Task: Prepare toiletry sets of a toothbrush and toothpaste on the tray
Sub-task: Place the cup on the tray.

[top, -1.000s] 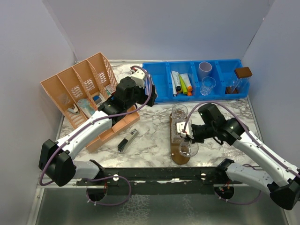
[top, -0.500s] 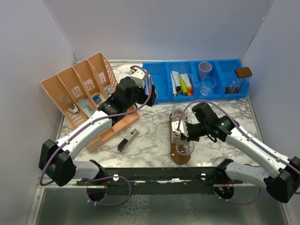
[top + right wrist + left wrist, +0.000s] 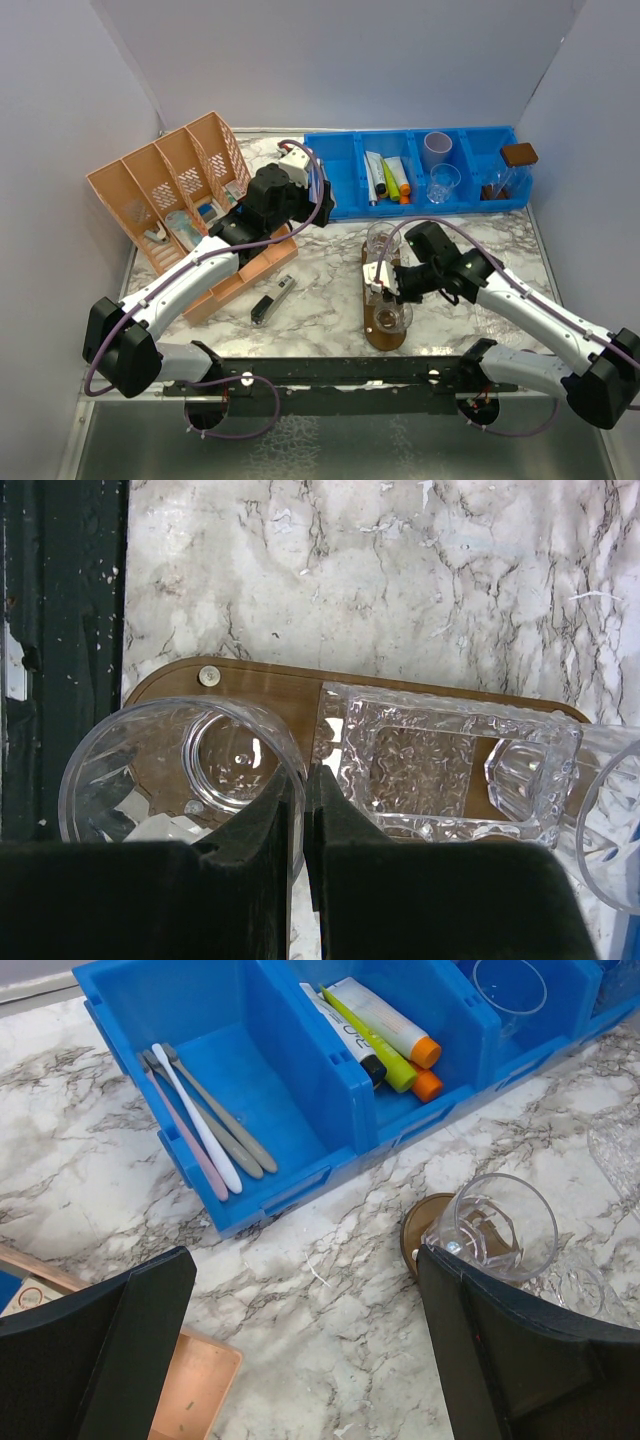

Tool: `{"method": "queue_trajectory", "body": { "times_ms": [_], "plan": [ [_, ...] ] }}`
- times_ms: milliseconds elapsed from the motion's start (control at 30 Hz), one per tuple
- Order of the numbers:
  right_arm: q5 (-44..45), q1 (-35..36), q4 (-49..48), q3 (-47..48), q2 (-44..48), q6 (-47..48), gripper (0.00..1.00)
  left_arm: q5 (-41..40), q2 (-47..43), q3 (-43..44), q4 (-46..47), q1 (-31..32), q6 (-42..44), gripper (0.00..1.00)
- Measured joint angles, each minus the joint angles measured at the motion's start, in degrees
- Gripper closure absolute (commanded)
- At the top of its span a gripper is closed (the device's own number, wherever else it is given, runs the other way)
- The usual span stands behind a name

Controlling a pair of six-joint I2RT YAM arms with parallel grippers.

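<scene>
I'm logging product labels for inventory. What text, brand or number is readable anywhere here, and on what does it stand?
No text can be read.
Tube with black cap in the blue bin: dark print, too small to read.
White tube and lime green tube: nothing legible.
Tumbler pinched by the right gripper: no print.

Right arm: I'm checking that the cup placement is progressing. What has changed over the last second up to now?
The right gripper, jaws shut on the rim of the near tumbler, swung left. It carried the tumbler slightly left and down over the near end of the tray. Nothing was let go. The left gripper, jaws open, the far tumbler and the blue bin stayed put.
</scene>
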State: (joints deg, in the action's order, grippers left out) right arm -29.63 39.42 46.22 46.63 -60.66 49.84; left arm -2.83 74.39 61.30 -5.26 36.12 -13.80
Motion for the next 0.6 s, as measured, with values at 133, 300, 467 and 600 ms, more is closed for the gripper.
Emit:
{"method": "queue_trajectory", "body": {
  "times_ms": [133,300,467,600],
  "plan": [
    [0.0,0.02,-0.11,0.0,-0.61,0.0,0.99,0.0,0.0,0.0,0.0,0.0,0.0,0.03],
    [-0.02,0.02,-0.52,0.0,-1.99,-0.02,0.99,0.0,0.0,0.0,-0.02,0.0,0.0,0.03],
    [-0.09,0.07,-0.96,0.0,-2.4,-0.02,0.95,0.0,0.0,0.0,0.0,0.0,0.0,0.03],
    [-0.07,0.33,-1.38,0.0,-2.4,-0.04,0.9,0.0,0.0,0.0,-0.02,0.0,0.0,0.03]
  ]
}}
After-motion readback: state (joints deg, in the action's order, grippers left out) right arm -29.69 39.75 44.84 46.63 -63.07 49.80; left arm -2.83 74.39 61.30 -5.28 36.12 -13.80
